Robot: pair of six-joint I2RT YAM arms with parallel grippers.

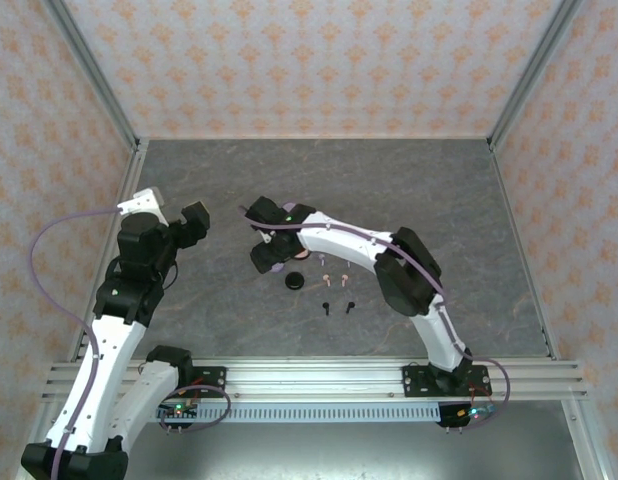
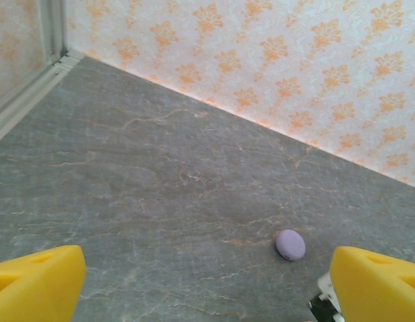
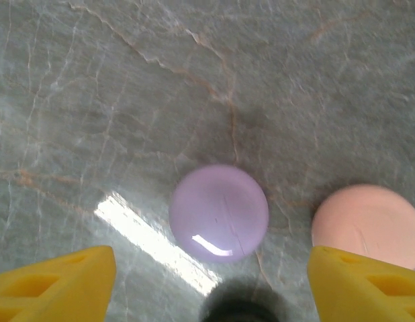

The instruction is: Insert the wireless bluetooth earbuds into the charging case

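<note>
In the right wrist view a closed lilac round charging case (image 3: 219, 213) lies on the table. My right gripper (image 3: 209, 285) hangs over it, open, with its yellow fingers (image 3: 53, 282) clear of the case on both sides. Beside it lies a pink case (image 3: 366, 225). From above, two pink earbuds (image 1: 334, 277) and two black earbuds (image 1: 339, 306) lie on the table right of the right gripper (image 1: 261, 250), near a black case (image 1: 294, 281). My left gripper (image 1: 197, 222) is open and empty, off to the left. The left wrist view has a lilac case (image 2: 290, 244) ahead of its fingers (image 2: 379, 282).
The grey marbled table (image 1: 419, 190) is walled by patterned panels with metal corner posts (image 1: 129, 130). The right arm's elbow (image 1: 404, 270) reaches over the table just right of the earbuds. Open floor lies at the back and far right.
</note>
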